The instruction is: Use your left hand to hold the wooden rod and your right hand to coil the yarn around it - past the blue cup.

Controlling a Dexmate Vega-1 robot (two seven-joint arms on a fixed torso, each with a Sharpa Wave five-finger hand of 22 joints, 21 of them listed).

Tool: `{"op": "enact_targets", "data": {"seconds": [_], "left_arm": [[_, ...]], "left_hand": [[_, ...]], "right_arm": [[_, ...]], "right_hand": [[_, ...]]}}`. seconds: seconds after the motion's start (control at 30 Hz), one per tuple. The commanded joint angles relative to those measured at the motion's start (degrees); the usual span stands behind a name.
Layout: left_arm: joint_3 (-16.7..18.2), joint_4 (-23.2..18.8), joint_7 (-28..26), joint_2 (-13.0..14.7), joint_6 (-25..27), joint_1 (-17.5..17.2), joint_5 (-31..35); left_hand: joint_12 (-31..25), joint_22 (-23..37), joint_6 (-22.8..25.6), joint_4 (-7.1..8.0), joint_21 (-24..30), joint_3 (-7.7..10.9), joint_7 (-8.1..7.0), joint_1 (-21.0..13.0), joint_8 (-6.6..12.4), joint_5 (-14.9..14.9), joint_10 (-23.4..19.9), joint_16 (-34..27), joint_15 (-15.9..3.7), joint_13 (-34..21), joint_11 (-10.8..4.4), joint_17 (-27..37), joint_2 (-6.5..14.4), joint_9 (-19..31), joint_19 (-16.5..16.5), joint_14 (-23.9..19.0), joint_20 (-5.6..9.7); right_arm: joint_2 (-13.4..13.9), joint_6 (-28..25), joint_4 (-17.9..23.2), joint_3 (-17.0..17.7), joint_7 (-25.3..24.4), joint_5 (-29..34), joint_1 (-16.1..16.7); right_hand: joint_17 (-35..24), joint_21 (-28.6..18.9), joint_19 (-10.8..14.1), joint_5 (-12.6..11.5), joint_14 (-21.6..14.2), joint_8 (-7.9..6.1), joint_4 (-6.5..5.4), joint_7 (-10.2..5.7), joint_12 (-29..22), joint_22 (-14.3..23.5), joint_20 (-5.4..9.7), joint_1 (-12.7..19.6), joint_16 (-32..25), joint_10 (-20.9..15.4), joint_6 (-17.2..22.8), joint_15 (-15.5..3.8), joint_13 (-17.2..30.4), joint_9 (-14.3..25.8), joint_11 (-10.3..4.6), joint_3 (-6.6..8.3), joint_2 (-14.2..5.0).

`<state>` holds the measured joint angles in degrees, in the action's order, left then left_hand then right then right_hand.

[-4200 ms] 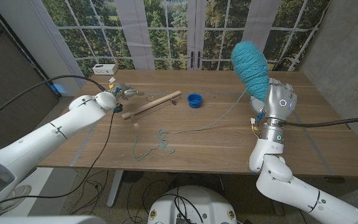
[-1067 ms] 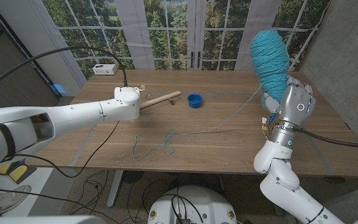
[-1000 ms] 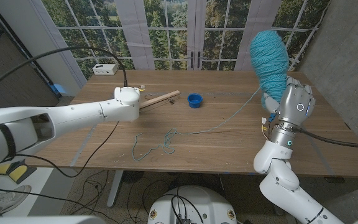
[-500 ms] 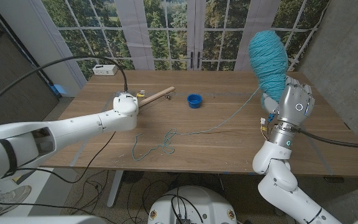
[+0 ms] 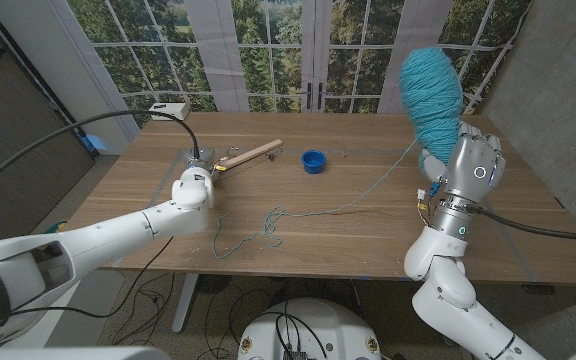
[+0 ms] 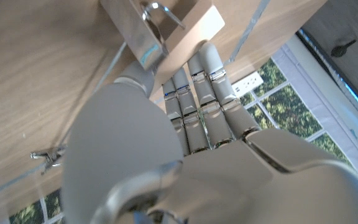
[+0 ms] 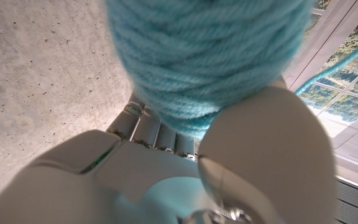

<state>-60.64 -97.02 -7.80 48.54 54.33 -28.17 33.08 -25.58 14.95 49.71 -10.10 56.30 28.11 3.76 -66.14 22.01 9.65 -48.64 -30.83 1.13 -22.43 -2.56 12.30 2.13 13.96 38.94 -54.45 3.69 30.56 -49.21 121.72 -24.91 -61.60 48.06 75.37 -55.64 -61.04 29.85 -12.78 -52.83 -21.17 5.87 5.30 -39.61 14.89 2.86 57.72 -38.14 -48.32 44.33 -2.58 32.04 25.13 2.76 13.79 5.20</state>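
Note:
The wooden rod [image 5: 252, 153] lies slantwise on the table, left of the small blue cup [image 5: 313, 160]. My left hand [image 5: 198, 164] is at the rod's near end. In the left wrist view its straight fingers [image 6: 197, 81] and thumb touch the rod [image 6: 194, 28] beside a metal clip [image 6: 148, 28]; a grip is not clear. My right hand [image 5: 469, 163] holds the teal yarn skein [image 5: 431, 90] upright, high over the table's right side. The right wrist view shows the skein [image 7: 210, 56] bulging over that hand [image 7: 185, 180]. A yarn strand [image 5: 368, 190] trails to a loose tangle [image 5: 266, 224].
A white box [image 5: 168, 110] sits at the table's back left corner. A black cable [image 5: 88, 125] arcs over the left arm. Windows stand behind the table's far edge [image 5: 308, 114].
My left forearm has swung down and toward the near edge, the wrist dropping back. The rod's far end slid slightly left since a second ago. The right hand and skein stayed put.

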Motion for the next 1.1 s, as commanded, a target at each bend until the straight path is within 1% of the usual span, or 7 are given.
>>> {"op": "enact_targets", "data": {"seconds": [0.03, 0.3, 0.33, 0.8, 0.9, 0.93, 1.1], "left_arm": [[8.71, -3.69, -7.68, 1.26, -4.99, -6.28, 7.16], [13.21, -4.01, -11.39, 0.85, -9.92, -9.15, 8.92], [12.69, -3.95, -10.92, 1.06, -10.05, -8.65, 10.74], [18.54, -5.43, -13.16, 1.29, -18.59, -10.85, 12.71], [19.25, -5.35, -13.81, 1.42, -20.69, -11.09, 13.42], [19.28, -6.03, -11.83, 1.65, -20.46, -10.87, 13.75], [20.68, -5.79, -13.89, 1.31, -23.00, -11.81, 14.54]], "left_hand": [[-0.15, 0.10, 4.41, 0.34, 0.76, -0.21, -4.25, -6.67, 1.90, 0.61, -3.01, -0.09, -14.52, -0.46, -3.22, 6.34, 5.95, 1.12, -0.52, -11.72, 5.34], [-0.19, 0.26, 4.72, 0.56, 1.86, -0.74, -4.49, -6.95, 2.11, 0.77, -2.85, 0.01, -14.52, -1.37, -3.47, 6.89, 5.77, 1.09, -1.08, -11.54, 5.48], [-0.19, 0.27, 4.71, 0.59, 1.99, -0.80, -4.45, -6.97, 2.12, 0.79, -2.82, 0.04, -14.49, -1.48, -3.45, 6.95, 5.75, 1.08, -1.17, -11.48, 5.47], [-0.21, 0.32, 4.93, 0.84, 3.33, -1.45, -4.87, -7.21, 2.35, 1.06, -2.64, 0.22, -14.46, -2.62, -3.60, 7.62, 5.55, 1.06, -1.92, -11.33, 5.63], [-0.22, 0.31, 4.91, 0.89, 3.66, -1.60, -5.04, -7.27, 2.39, 1.14, -2.64, 0.29, -14.45, -2.91, -3.65, 7.78, 5.51, 1.08, -2.12, -11.26, 5.66], [-0.23, 0.30, 4.94, 0.91, 3.82, -1.66, -5.17, -7.31, 2.46, 1.17, -2.65, 0.32, -14.45, -3.03, -3.64, 7.85, 5.50, 1.14, -2.16, -11.24, 5.66], [-0.22, 0.26, 5.00, 0.97, 4.22, -1.83, -5.21, -7.37, 2.55, 1.25, -2.59, 0.42, -14.43, -3.37, -3.72, 8.02, 5.45, 1.15, -2.32, -11.15, 5.76]], "right_arm": [[0.05, 0.64, 0.03, 0.01, -0.65, 0.47, 0.11], [1.20, 0.50, 0.43, -0.59, 0.79, 1.72, -0.38], [1.83, 0.63, 0.30, -1.19, 1.71, 2.20, -0.94], [4.96, 3.26, -1.37, -5.23, 7.30, 6.16, -6.51], [5.26, 4.18, -1.86, -5.95, 8.06, 7.14, -8.04], [5.24, 4.42, -2.08, -6.15, 8.24, 7.44, -8.54], [5.82, 6.21, -2.84, -6.83, 9.57, 8.51, -10.68]], "right_hand": [[-0.38, -0.48, -0.45, -0.47, -5.36, 0.20, -0.49, -7.32, -0.22, -0.08, 5.84, 14.82, 0.19, -4.68, 7.67, -10.11, 0.29, 0.18, -4.54, 0.32, -14.22], [-0.72, -0.99, -0.73, -0.51, -5.36, 0.40, -0.52, -7.39, -0.12, -0.59, 5.94, 14.84, 0.57, -4.88, 7.82, -10.13, 0.28, 0.33, -4.48, 0.25, -14.18], [-0.76, -1.05, -0.72, -0.52, -5.38, 0.40, -0.51, -7.52, -0.09, -0.65, 5.97, 14.86, 0.60, -4.84, 7.84, -10.15, 0.27, 0.38, -4.46, 0.25, -14.18], [-1.26, -1.72, -1.32, -0.67, -5.38, 0.68, -0.52, -7.79, 0.03, -1.40, 6.42, 14.88, 1.18, -4.67, 8.03, -10.15, 0.65, 0.64, -5.22, 0.04, -13.96], [-1.36, -1.84, -1.46, -0.72, -5.32, 0.66, -0.54, -7.84, -0.03, -1.55, 6.52, 14.85, 1.33, -4.66, 8.01, -10.13, 0.86, 0.86, -5.18, -0.03, -13.88], [-1.40, -1.90, -1.49, -0.74, -5.31, 0.65, -0.56, -7.94, -0.01, -1.61, 6.56, 14.83, 1.38, -4.62, 8.01, -10.12, 0.89, 0.95, -5.22, -0.06, -13.87], [-1.54, -2.10, -1.59, -0.82, -5.30, 0.67, -0.54, -8.00, 0.00, -1.80, 6.61, 14.86, 1.54, -4.68, 8.12, -10.16, 0.97, 1.08, -5.27, -0.12, -13.82]]}}
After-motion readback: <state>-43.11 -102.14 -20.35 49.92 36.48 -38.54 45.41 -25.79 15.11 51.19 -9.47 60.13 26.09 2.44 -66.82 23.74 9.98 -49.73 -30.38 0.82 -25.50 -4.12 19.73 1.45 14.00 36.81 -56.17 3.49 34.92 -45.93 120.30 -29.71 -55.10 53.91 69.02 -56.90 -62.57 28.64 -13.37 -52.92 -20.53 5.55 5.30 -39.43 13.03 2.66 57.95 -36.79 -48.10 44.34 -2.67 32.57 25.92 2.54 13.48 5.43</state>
